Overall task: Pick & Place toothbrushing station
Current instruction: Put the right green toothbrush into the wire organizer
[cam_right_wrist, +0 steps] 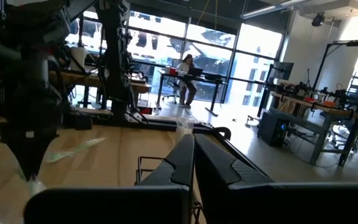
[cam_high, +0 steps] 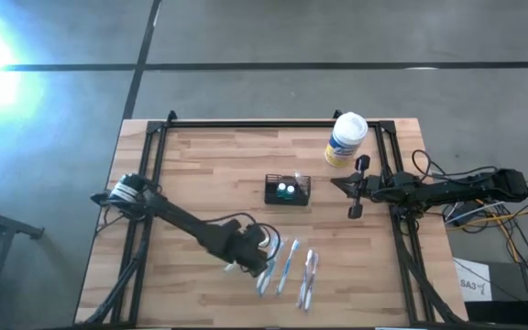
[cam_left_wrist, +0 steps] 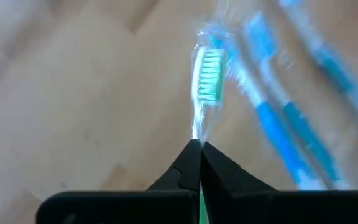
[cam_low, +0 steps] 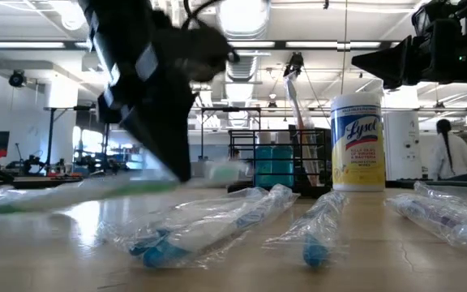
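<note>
Left gripper [cam_left_wrist: 199, 144] is clamped on a wrapped green toothbrush [cam_left_wrist: 209, 74] low on the worktop [cam_high: 209, 174] — other wrapped brushes [cam_high: 291, 264] lie beside. Caddy [cam_high: 287, 190] stands mid-worktop; right gripper [cam_high: 357, 188], fingers together, hangs near it.

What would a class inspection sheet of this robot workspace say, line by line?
Surface: pale wooden slatted table, black-framed.
Job's things: small black wire-mesh caddy mid-table; green-bristled wrapped toothbrush.
Clutter: white cylindrical canister with yellow label; blue-handled wrapped toothbrushes at the near edge.
Grippers: left gripper shut on the green-bristled toothbrush's wrapper; right gripper shut, empty, near the table's right edge.
Cables: bundle beside the right arm.
Surroundings: grey floor; a person seated at a far desk.
</note>
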`<state>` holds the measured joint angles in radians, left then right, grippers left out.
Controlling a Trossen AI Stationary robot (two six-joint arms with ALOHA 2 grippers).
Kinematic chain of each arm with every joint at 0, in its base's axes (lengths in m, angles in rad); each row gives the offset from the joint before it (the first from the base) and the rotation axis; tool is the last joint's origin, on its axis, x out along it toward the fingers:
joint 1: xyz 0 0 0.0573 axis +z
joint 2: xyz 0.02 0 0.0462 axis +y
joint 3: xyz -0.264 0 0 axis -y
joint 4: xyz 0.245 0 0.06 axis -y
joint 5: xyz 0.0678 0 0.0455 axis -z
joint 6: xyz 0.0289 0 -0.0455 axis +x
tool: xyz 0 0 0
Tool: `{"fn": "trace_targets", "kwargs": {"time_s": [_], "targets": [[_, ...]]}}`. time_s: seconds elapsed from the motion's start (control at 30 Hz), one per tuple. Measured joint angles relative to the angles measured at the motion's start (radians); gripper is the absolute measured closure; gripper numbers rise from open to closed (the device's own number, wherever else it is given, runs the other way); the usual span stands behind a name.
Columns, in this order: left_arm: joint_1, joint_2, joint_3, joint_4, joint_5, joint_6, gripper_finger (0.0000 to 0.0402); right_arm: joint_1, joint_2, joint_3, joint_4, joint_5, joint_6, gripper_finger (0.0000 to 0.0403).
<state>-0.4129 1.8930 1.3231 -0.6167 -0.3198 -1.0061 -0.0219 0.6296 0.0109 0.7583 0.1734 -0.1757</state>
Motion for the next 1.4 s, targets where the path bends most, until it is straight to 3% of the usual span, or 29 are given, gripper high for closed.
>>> {"fn": "trace_targets", "kwargs": {"time_s": [0.1, 0.23, 0.4, 0.53, 0.73, 0.8, 0.93, 1.07, 1.23, 1.4], "targets": [[-0.001, -0.064, -0.001, 0.030, -0.045, 0.079, 0.0397, 0.000, 0.000, 0.000, 0.000, 0.000, 0.000, 0.0394], [-0.025, -0.177, -0.002, 0.073, -0.197, 0.200, 0.0398, 0.000, 0.000, 0.000, 0.000, 0.000, 0.000, 0.0394], [-0.059, -0.346, -0.045, 0.204, -0.324, 0.503, 0.0399, 0.000, 0.000, 0.000, 0.000, 0.000, 0.000, 0.0394], [-0.076, -0.506, -0.159, 0.369, -0.324, 0.814, 0.0400, 0.000, 0.000, 0.000, 0.000, 0.000, 0.005, 0.0394], [-0.020, -0.755, -0.413, 0.518, -0.273, 0.944, 0.0400, 0.000, 0.000, 0.000, 0.001, -0.001, 0.012, 0.0394], [0.019, -0.842, -0.527, 0.645, -0.188, 1.005, 0.0401, 0.000, -0.001, 0.000, 0.001, -0.002, 0.013, 0.0394], [0.140, -0.986, -0.774, 0.981, 0.095, 1.150, 0.0401, 0.000, -0.002, 0.000, 0.011, -0.076, 0.019, 0.0394], [0.352, -1.052, -0.945, 1.213, 0.358, 1.125, 0.0401, 0.000, -0.002, 0.000, 0.038, -0.219, 0.025, 0.0394], [0.636, -1.027, -0.992, 1.282, 0.668, 1.045, 0.0401, 0.000, -0.001, 0.000, 0.062, -0.323, 0.043, 0.0394], [0.788, -0.951, -0.938, 1.309, 0.849, 1.053, 0.0401, -0.009, -0.002, 0.000, 0.070, -0.321, 0.018, 0.0394]]}}
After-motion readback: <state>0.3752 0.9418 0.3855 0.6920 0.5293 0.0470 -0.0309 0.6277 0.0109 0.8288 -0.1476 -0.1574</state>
